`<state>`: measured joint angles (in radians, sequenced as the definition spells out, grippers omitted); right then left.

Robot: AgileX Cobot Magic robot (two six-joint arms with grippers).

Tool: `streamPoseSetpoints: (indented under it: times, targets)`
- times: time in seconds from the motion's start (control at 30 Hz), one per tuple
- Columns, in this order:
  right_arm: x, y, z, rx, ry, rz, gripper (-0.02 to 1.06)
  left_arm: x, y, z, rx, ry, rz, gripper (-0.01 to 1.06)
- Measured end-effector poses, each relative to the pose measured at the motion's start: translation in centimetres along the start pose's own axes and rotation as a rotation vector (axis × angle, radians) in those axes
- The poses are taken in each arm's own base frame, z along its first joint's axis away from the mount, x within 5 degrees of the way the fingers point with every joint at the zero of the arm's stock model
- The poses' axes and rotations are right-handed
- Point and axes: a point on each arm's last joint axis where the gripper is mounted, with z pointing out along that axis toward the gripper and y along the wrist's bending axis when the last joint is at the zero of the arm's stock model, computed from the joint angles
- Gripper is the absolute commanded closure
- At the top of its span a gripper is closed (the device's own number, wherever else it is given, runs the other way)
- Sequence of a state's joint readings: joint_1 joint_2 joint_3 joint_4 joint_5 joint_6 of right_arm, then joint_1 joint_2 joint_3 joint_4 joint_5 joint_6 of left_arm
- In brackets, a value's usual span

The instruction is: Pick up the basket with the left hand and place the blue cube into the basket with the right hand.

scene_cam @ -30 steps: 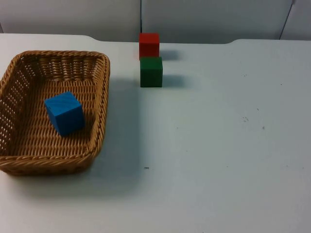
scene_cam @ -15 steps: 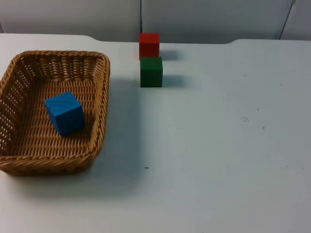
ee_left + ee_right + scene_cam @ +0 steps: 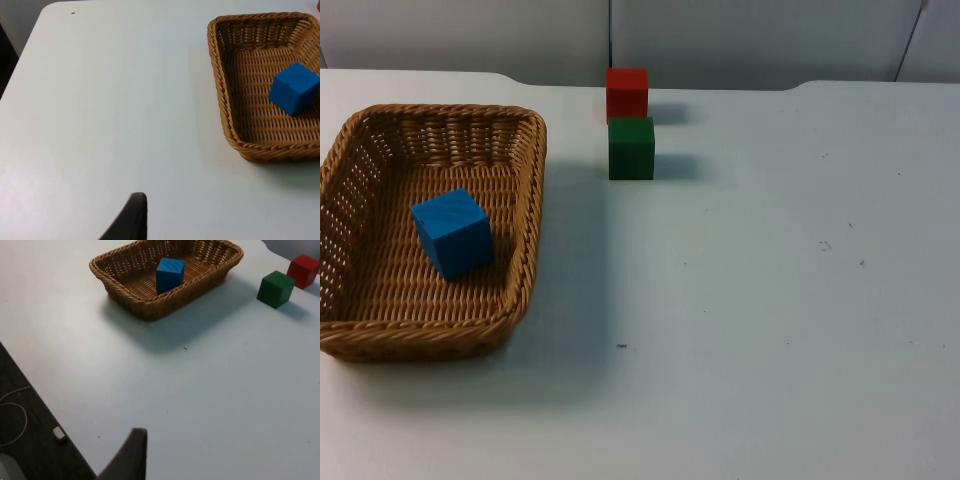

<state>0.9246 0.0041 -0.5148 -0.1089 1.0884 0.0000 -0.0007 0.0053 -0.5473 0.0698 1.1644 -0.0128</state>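
Observation:
A woven wicker basket [image 3: 534,205] rests on the white table at the left. The blue cube [image 3: 452,233] lies inside it, tilted, near the middle of its floor. My left gripper [image 3: 132,220] hangs over bare table well off to one side of the basket [image 3: 220,90], with the blue cube [image 3: 294,88] visible inside. My right gripper [image 3: 131,452] is held back near the table's edge, far from the basket [image 3: 145,305] and the blue cube [image 3: 169,274]. Neither gripper touches anything.
A green cube [image 3: 631,148] stands right of the basket's far corner, with a red cube [image 3: 627,93] just behind it by the grey wall. The right wrist view has the green cube [image 3: 275,288], the red cube [image 3: 303,271] and the table's edge [image 3: 45,390].

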Motion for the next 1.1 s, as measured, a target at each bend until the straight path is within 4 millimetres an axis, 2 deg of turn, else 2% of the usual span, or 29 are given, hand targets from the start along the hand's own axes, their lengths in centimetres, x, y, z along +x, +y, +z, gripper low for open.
streamPoseSetpoints:
  times: [0.73, 1.03, 1.1]
  targets:
    - [0.03, 0.04, 0.05, 0.001, 0.001, 0.004, 0.00, -0.03, 0.00, 0.00, 0.000, -0.004, 0.000, 0.00]
    - [0.09, 0.24, -0.14, 0.234, 0.022, 0.127, 0.00, -0.03, 0.00, 0.00, 0.000, -0.004, 0.000, 0.00]
    - [0.12, 0.36, -0.22, 0.356, 0.035, 0.192, 0.00, -0.03, 0.00, 0.00, 0.000, -0.004, 0.000, 0.00]
